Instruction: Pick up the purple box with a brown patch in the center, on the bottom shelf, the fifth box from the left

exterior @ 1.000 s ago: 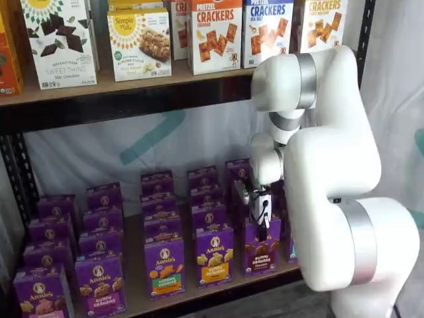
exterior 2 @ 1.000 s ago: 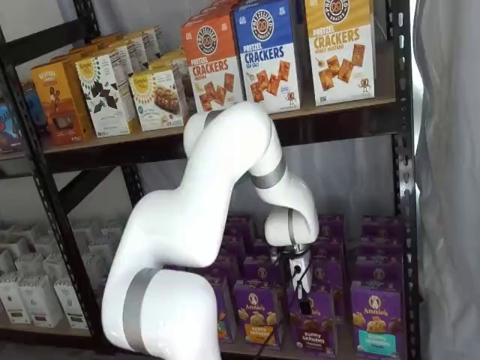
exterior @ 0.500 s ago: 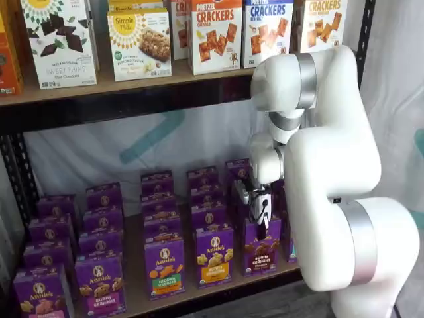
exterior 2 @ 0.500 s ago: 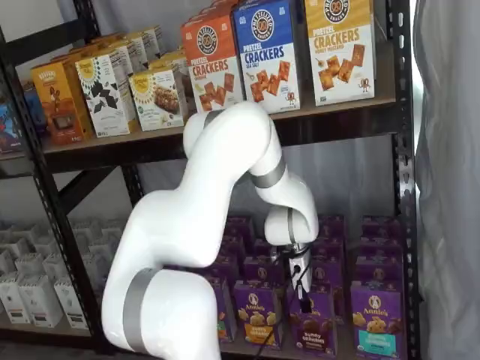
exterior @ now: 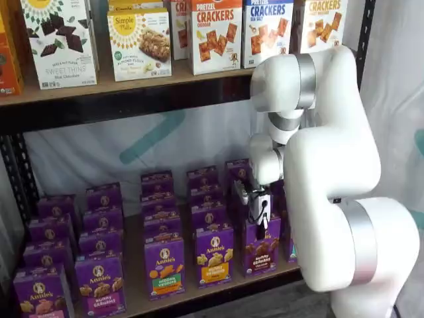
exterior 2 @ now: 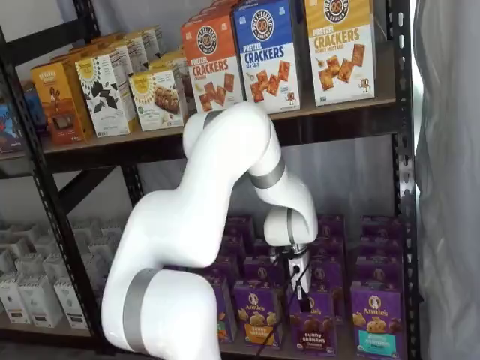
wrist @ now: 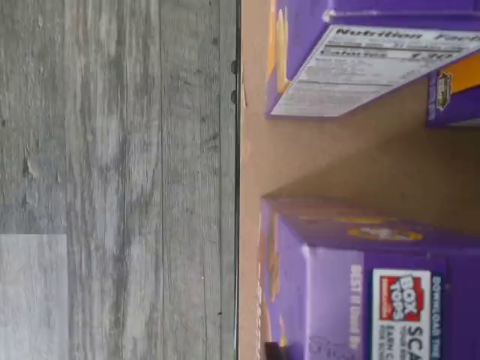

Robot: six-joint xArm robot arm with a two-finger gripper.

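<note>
The purple box (exterior: 260, 247) with a dark brown band stands upright at the front of the bottom shelf (exterior: 136, 291), just right of a carton with a yellow-orange band. It also shows in a shelf view (exterior 2: 313, 331). My gripper (exterior: 255, 217) hangs straight above it, with its black fingers reaching the carton's top edge. It shows in both shelf views (exterior 2: 301, 289). The fingers are seen side-on, so I cannot tell whether they are open or closed on the carton. The wrist view shows a purple carton top (wrist: 360, 277) up close, with a black fingertip just showing at the bottom edge.
Rows of purple cartons (exterior: 164, 265) fill the wooden board on both sides of the target. A carton with a green band (exterior 2: 373, 330) stands to its right. The upper shelf holds large cracker boxes (exterior: 215, 33). My white arm (exterior: 331, 165) stands in front of the shelf's right part. Grey floor (wrist: 112, 180) lies below the shelf edge.
The gripper has stayed at the top of the brown-banded carton. The cartons have not moved.
</note>
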